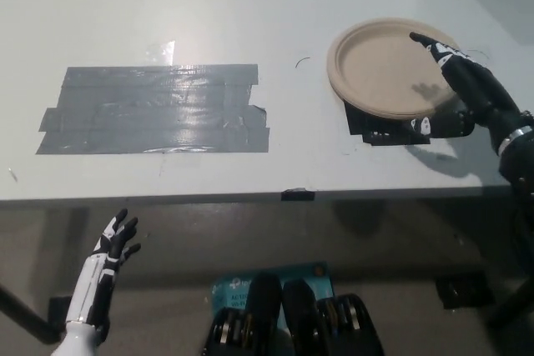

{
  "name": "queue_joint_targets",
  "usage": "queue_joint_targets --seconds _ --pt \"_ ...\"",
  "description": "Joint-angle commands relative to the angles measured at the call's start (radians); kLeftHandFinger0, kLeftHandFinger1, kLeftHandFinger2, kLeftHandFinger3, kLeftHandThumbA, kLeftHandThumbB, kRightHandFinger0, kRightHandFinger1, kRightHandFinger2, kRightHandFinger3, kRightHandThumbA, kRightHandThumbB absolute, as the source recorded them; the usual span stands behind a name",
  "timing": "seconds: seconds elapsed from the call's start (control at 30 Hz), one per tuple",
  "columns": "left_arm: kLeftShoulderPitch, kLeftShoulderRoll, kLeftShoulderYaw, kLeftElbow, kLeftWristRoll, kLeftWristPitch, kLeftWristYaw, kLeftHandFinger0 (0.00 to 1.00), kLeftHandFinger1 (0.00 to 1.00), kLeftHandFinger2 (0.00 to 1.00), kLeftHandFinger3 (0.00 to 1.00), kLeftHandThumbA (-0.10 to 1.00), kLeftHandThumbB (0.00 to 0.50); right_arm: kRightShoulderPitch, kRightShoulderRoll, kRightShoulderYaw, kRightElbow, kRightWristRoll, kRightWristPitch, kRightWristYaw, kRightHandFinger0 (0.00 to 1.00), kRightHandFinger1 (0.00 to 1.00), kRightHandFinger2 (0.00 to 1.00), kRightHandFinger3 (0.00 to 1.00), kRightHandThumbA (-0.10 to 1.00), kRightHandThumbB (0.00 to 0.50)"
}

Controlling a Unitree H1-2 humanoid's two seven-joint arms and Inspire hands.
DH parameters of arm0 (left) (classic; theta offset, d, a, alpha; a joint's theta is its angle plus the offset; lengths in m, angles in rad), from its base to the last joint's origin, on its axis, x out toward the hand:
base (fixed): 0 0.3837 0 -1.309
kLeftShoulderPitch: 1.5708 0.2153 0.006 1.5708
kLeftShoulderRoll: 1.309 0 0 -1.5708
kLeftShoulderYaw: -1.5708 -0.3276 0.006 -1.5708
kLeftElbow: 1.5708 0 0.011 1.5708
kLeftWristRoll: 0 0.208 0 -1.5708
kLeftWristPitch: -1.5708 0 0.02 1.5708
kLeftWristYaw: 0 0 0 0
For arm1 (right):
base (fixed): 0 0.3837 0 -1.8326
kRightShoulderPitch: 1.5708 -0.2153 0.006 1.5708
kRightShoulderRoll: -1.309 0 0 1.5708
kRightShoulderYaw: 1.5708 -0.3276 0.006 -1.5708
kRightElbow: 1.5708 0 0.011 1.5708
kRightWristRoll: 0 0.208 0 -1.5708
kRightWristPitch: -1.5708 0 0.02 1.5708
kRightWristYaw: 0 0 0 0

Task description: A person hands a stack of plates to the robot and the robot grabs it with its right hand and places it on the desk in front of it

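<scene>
Resting on the desk [250,6], plates [386,67] beside right robot hand [469,89]

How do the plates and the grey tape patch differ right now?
The plates are round and tan; the tape patch is rectangular, grey and glossy. The plates lie at the desk's right by the right hand; the tape lies left of centre, untouched. Both rest flat on the desk.
</scene>
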Motion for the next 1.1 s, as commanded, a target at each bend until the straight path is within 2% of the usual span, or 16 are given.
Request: queue_joint_targets --seconds 0.0,0.07,0.27,0.4,0.43,0.47,0.5,0.53,0.6,0.63,0.77,0.8,0.83,0.93,0.97,1.07 --pt "-0.112 0.028 -0.005 -0.003 -0.027 0.0 -0.036 0.99 1.0 1.0 1.0 0.98 0.127 -0.158 -0.288 -0.317 -0.786 1.057 0.074 0.337 1.0 1.0 1.0 1.0 0.86 0.5" --pt "-0.122 0.027 -0.005 -0.004 -0.031 0.007 -0.038 0.99 1.0 1.0 1.0 0.98 0.131 -0.103 -0.265 -0.335 -0.851 1.009 0.03 0.219 1.0 1.0 1.0 1.0 0.94 0.5" --pt "-0.137 0.022 -0.006 0.003 -0.041 0.008 -0.043 1.0 1.0 1.0 1.0 0.97 0.138 -0.004 -0.244 -0.349 -0.939 0.989 -0.055 0.105 1.0 1.0 1.0 1.0 0.95 0.5" --pt "-0.134 0.025 -0.009 0.01 -0.039 -0.003 -0.05 1.0 1.0 1.0 1.0 1.0 0.179 0.139 -0.228 -0.343 -1.024 1.047 -0.097 0.007 1.0 1.0 1.0 1.0 0.81 0.5" --pt "-0.132 0.026 -0.009 0.011 -0.044 -0.004 -0.056 1.0 1.0 1.0 1.0 1.0 0.185 0.182 -0.214 -0.336 -1.042 1.041 -0.098 -0.017 1.0 1.0 1.0 1.0 0.85 0.5" --pt "-0.126 0.027 -0.009 0.011 -0.06 -0.005 -0.068 1.0 1.0 1.0 1.0 1.0 0.189 0.26 -0.183 -0.319 -1.076 1.035 -0.085 -0.067 1.0 1.0 1.0 1.0 0.85 0.481" --pt "-0.12 0.026 -0.009 0.01 -0.071 -0.008 -0.075 1.0 1.0 1.0 1.0 1.0 0.195 0.302 -0.153 -0.311 -1.087 1.007 -0.077 -0.087 1.0 1.0 1.0 1.0 0.95 0.442" --pt "-0.113 0.024 -0.011 0.009 -0.081 -0.011 -0.082 1.0 1.0 1.0 1.0 1.0 0.197 0.355 -0.105 -0.305 -1.088 0.961 -0.068 -0.101 1.0 1.0 1.0 1.0 1.0 0.477" --pt "-0.101 0.025 -0.014 0.005 -0.09 -0.015 -0.092 1.0 1.0 1.0 1.0 1.0 0.214 0.426 -0.049 -0.301 -1.064 0.908 -0.069 -0.098 1.0 1.0 1.0 1.0 1.0 0.465" --pt "-0.092 0.024 -0.017 0.0 -0.09 -0.015 -0.094 1.0 1.0 1.0 1.0 1.0 0.231 0.474 -0.01 -0.295 -1.032 0.863 -0.082 -0.091 1.0 1.0 1.0 1.0 1.0 0.427" --pt "-0.067 0.023 -0.026 -0.001 -0.1 -0.032 -0.113 1.0 1.0 1.0 1.0 1.0 0.243 0.595 0.106 -0.266 -0.896 0.735 -0.043 -0.057 1.0 1.0 1.0 1.0 1.0 0.425" --pt "-0.06 0.023 -0.027 -0.002 -0.1 -0.033 -0.114 1.0 1.0 1.0 1.0 1.0 0.235 0.606 0.122 -0.262 -0.866 0.73 -0.04 -0.046 1.0 1.0 1.0 1.0 1.0 0.411" --pt "-0.043 0.02 -0.03 -0.009 -0.093 -0.031 -0.111 1.0 1.0 1.0 1.0 1.0 0.237 0.631 0.174 -0.248 -0.763 0.702 -0.052 -0.029 1.0 1.0 1.0 1.0 1.0 0.365" --pt "-0.02 0.017 -0.033 -0.019 -0.087 -0.033 -0.109 1.0 1.0 1.0 1.0 1.0 0.236 0.65 0.228 -0.242 -0.654 0.672 -0.065 -0.009 1.0 1.0 1.0 1.0 1.0 0.335" --pt "-0.004 0.015 -0.033 -0.029 -0.09 -0.031 -0.107 1.0 1.0 1.0 1.0 1.0 0.232 0.653 0.255 -0.24 -0.589 0.653 -0.074 0.005 1.0 1.0 1.0 1.0 1.0 0.23" --pt "0.012 0.017 -0.032 -0.033 -0.095 -0.038 -0.106 1.0 1.0 1.0 1.0 1.0 0.222 0.657 0.282 -0.235 -0.514 0.611 -0.076 0.02 1.0 1.0 1.0 1.0 1.0 0.149"
